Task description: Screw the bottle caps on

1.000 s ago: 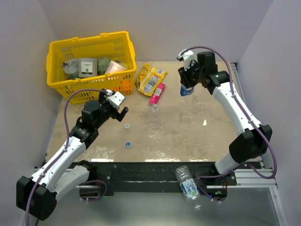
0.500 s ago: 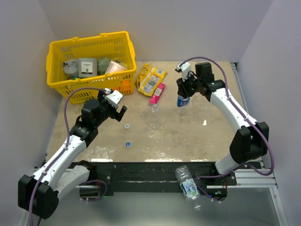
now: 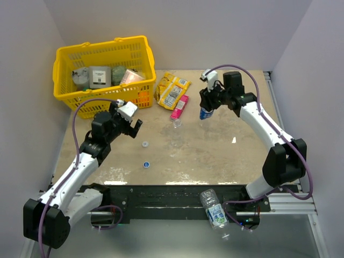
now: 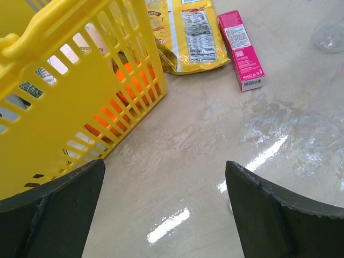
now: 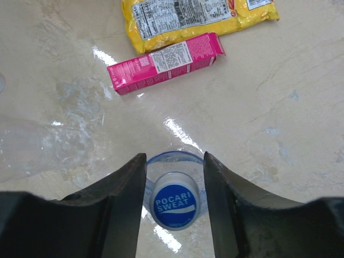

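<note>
Spotted left claw (image 4: pixel 165 164) gaping wide beside yellow basket (image 4: pixel 80 91). Caught right claw (image 5: pixel 173 157) straddling blue-capped Pocari Sweat bottle (image 5: pixel 175 163), couldn't tell if clamped.

My jaws stand wide apart over the counter (image 4: pixel 177 161), yellow basket (image 4: pixel 64 107) left, pink box (image 4: pixel 240 51) and yellow packet (image 4: pixel 188 32) ahead.

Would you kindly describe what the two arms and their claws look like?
The left arm and right arm have white shells joined by black joints, with purple cables looping along them. The left claw and right claw each carry a white block and broad, matte black fingers.
</note>
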### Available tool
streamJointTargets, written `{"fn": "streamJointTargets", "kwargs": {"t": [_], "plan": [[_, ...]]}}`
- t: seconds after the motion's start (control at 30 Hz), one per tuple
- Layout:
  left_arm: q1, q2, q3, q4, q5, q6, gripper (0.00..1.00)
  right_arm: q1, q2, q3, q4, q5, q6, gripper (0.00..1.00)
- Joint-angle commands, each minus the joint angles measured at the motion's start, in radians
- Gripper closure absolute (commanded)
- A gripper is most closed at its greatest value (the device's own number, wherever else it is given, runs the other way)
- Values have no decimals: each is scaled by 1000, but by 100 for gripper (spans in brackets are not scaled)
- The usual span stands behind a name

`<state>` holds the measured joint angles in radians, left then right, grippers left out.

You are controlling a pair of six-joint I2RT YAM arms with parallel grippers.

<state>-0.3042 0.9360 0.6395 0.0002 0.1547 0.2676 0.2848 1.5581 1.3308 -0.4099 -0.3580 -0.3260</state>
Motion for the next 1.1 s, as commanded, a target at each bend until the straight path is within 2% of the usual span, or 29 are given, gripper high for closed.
{"fn": "streamJointTargets", "kwargs": {"t": [0.0,0.23,0.4,0.43,0.53,0.6,0.63,0.67,0.7,0.8,0.83,0.87,0.9,0.93,1.0,1.07], "plan": [[20,6,34,17,48,-30,0,-4,-17,-1,51,4,11,48],[28,9,38,15,68,-13,0,-6,-1,13,57,10,16,44],[28,1,51,3,134,16,1,-4,-1,36,71,21,33,39],[28,0,75,1,153,22,1,-4,-3,48,71,21,41,33],[28,-17,165,-81,284,48,1,-6,-15,103,54,14,60,25],[28,-9,239,-156,417,56,0,-4,-33,149,45,4,73,23],[28,-8,321,-181,481,79,0,-4,-41,165,39,-1,91,20],[27,3,360,-215,605,91,1,-4,-49,192,33,-2,102,16],[21,13,435,-230,655,108,0,-4,-59,206,25,-12,119,14],[-65,107,573,-382,730,157,0,-4,-84,254,5,-16,160,13],[-167,144,689,-455,726,270,1,-4,-92,263,3,-15,166,13],[-221,214,741,-583,695,324,1,-6,-98,280,5,-13,174,13],[-264,246,817,-636,695,417,0,-6,-114,291,5,-1,186,13],[-336,277,844,-675,694,451,0,-6,-121,300,11,8,191,13],[-403,372,908,-796,672,600,1,-4,-136,327,20,28,203,13],[-495,452,936,-870,628,672,1,-4,-156,349,34,56,209,13]]}}
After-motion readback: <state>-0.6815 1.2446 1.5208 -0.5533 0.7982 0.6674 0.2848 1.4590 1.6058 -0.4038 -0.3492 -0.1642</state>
